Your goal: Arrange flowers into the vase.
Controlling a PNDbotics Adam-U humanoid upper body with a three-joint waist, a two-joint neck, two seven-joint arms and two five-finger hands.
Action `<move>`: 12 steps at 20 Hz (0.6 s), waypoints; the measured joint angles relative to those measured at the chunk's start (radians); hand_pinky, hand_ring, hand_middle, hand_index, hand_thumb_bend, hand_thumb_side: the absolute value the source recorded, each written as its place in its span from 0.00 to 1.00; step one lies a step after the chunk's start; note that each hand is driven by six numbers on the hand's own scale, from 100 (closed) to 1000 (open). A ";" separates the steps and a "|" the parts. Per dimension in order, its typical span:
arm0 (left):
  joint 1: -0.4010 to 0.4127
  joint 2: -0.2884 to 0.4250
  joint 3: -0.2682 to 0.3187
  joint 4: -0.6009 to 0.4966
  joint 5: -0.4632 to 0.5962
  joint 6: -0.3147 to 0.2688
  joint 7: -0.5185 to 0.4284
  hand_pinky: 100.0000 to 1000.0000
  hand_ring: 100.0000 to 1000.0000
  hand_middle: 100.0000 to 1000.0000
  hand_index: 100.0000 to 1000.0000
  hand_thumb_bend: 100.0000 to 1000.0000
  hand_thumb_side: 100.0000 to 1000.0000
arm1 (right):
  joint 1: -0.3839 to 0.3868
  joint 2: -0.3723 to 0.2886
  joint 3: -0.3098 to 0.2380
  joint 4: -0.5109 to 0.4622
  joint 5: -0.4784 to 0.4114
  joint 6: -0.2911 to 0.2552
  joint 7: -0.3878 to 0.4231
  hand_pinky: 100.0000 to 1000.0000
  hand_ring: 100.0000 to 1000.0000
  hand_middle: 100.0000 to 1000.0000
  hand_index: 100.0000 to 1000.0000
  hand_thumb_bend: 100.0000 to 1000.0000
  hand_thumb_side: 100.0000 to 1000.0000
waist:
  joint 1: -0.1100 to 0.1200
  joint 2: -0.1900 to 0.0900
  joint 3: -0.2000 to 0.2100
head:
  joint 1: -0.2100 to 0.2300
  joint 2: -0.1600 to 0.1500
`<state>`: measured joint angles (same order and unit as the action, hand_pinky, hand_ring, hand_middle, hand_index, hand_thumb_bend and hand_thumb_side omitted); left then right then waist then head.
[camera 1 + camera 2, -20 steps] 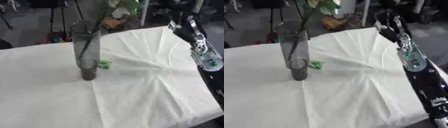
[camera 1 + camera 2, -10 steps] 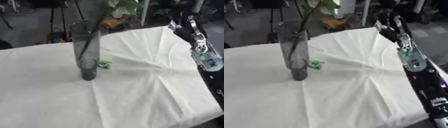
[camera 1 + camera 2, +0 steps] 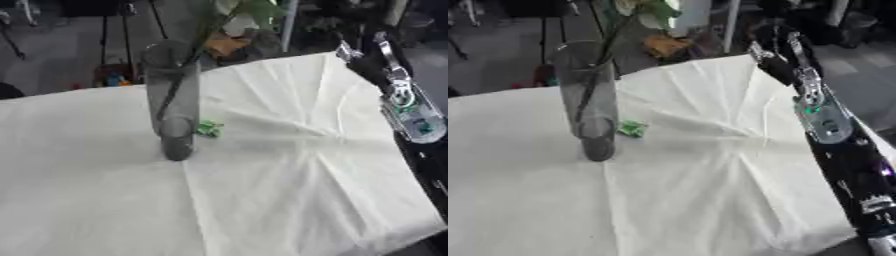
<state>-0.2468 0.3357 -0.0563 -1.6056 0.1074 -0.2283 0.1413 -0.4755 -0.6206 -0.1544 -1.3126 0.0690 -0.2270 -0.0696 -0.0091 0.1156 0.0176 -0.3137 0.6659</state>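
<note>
A tall grey glass vase (image 3: 592, 102) stands upright on the white tablecloth (image 3: 710, 180), left of centre. One flower stem (image 3: 598, 67) leans inside it, and its green leaves and pale bloom (image 3: 647, 7) reach the top edge of the right eye view. A small green scrap (image 3: 632, 128) lies on the cloth just right of the vase's base. My right arm (image 3: 826, 122) runs along the table's right side, and its hand (image 3: 768, 52) is at the far right corner, well away from the vase. My left hand shows in neither view.
The table's far edge runs just behind the vase. Beyond it is a dark floor with stand legs (image 3: 109, 30), small coloured things (image 3: 112, 79) and an orange-brown object (image 3: 667, 45). The cloth's right edge lies under my arm.
</note>
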 measured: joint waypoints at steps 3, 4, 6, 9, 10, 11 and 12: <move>0.000 0.000 0.000 0.000 0.000 0.000 0.000 0.77 1.00 0.88 0.88 0.78 1.00 | 0.000 0.000 0.000 0.000 0.000 0.000 0.000 0.59 0.46 0.53 0.68 0.43 0.57 | 0.001 0.000 -0.001 | 0.000 0.000; 0.000 0.000 0.000 0.000 0.000 0.000 0.000 0.77 1.00 0.88 0.88 0.78 1.00 | 0.000 0.000 0.000 0.000 0.000 0.000 0.000 0.59 0.46 0.53 0.68 0.43 0.57 | 0.001 0.000 -0.001 | 0.000 0.000; 0.000 0.000 0.000 0.000 0.000 0.000 0.000 0.77 1.00 0.88 0.88 0.78 1.00 | 0.000 0.000 0.000 0.000 0.000 0.000 0.000 0.59 0.46 0.53 0.68 0.43 0.57 | 0.001 0.000 -0.001 | 0.000 0.000; 0.000 0.000 0.000 0.000 0.000 0.000 0.000 0.77 1.00 0.88 0.88 0.78 1.00 | 0.000 0.000 0.000 0.000 0.000 0.000 0.000 0.59 0.46 0.53 0.68 0.43 0.57 | 0.001 0.000 -0.001 | 0.000 0.000; 0.000 0.000 0.000 0.000 0.000 0.000 0.000 0.77 1.00 0.88 0.88 0.78 1.00 | 0.000 0.000 0.000 0.000 0.000 0.000 0.000 0.59 0.46 0.53 0.68 0.43 0.57 | 0.001 0.000 -0.001 | 0.000 0.000; 0.000 0.000 0.000 0.000 0.000 0.000 0.000 0.77 1.00 0.88 0.88 0.78 1.00 | 0.000 0.000 0.000 0.000 0.000 0.000 0.000 0.59 0.46 0.53 0.68 0.43 0.57 | 0.001 0.000 -0.001 | 0.000 0.000; 0.000 0.000 0.000 0.000 0.000 0.000 0.000 0.77 1.00 0.88 0.88 0.78 1.00 | 0.000 0.000 0.000 0.000 0.000 0.000 0.000 0.59 0.46 0.53 0.68 0.43 0.57 | 0.001 0.000 -0.001 | 0.000 0.000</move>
<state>-0.2468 0.3357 -0.0563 -1.6056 0.1073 -0.2283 0.1414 -0.4755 -0.6204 -0.1547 -1.3126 0.0690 -0.2270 -0.0696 -0.0079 0.1156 0.0162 -0.3135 0.6661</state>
